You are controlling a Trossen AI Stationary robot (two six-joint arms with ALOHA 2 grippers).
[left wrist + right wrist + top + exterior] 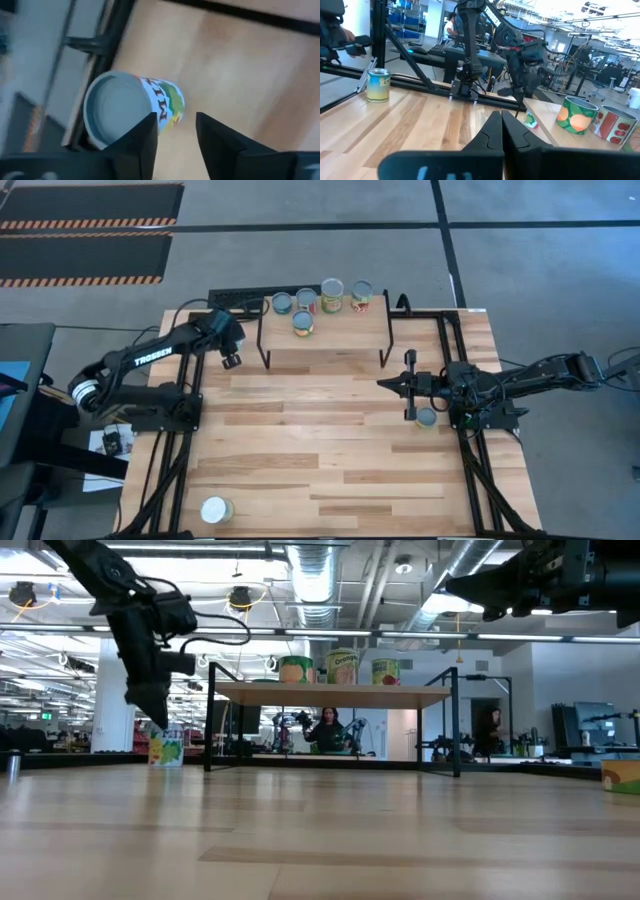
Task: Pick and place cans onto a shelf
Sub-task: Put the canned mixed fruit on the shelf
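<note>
Cans point(317, 302) stand in a cluster of five on the far part of the shelf point(330, 335), a light-wood board on thin black legs at the far middle of the table point(330, 450). From table height, three of them show in a row on the board point(343, 666).

Another can, with a blue and green label point(131, 109), stands on the table near the far left corner, just left of the shelf. The left claw point(231, 360) hangs above it with its fingers point(145, 132) narrowly apart and holding nothing; the tin shows just past the fingertips.

The right claw point(385, 383) reaches in over the right side of the table, raised above the wood, its fingers pressed together and empty. A silver-topped can point(426, 417) sits on the table close beside that arm. One more can with a pale top point(216, 510) stands alone near the near left corner.
</note>
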